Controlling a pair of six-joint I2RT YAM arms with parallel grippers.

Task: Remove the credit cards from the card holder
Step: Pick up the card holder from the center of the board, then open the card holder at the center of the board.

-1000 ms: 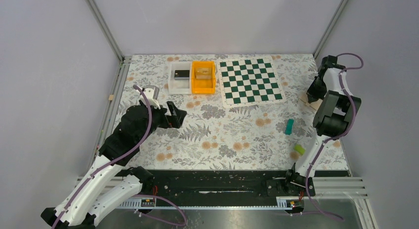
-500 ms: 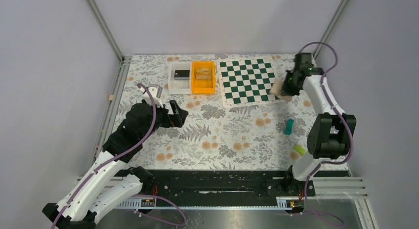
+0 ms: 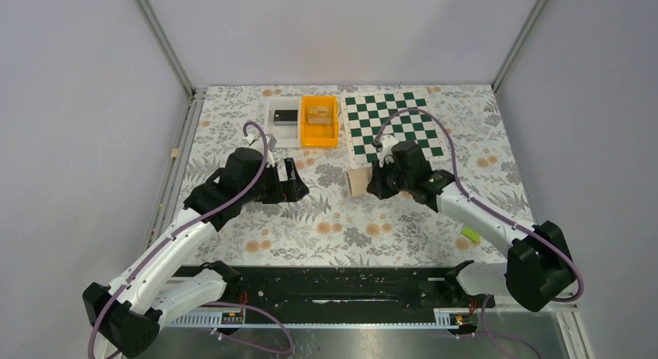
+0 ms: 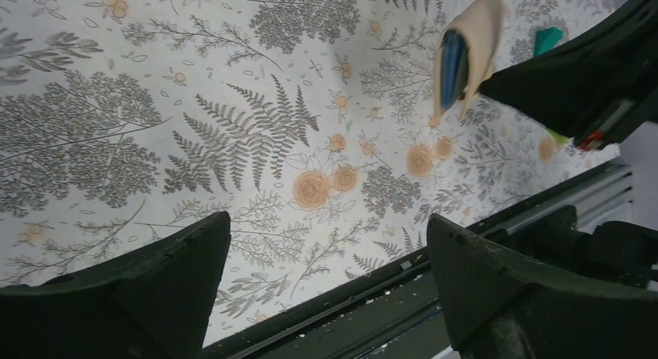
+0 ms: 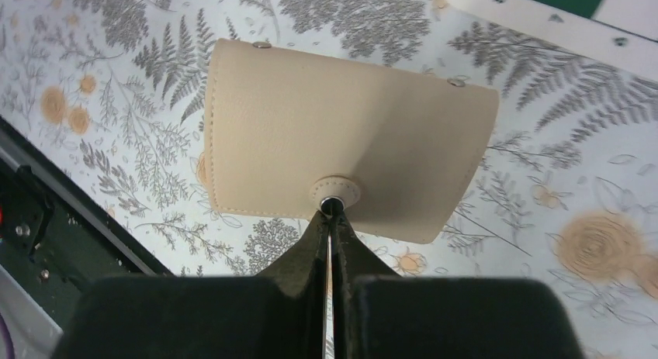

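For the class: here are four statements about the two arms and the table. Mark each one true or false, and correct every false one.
1. The right tool is shut on the card holder. True.
2. The left tool is shut. False: its jaws stand wide apart with nothing between them.
3. The card holder lies in the orange bin. False: the right tool grips it by one edge, out over the floral table, nearer than the bin.
4. In the top view, the chessboard lies to the right of the orange bin. True.
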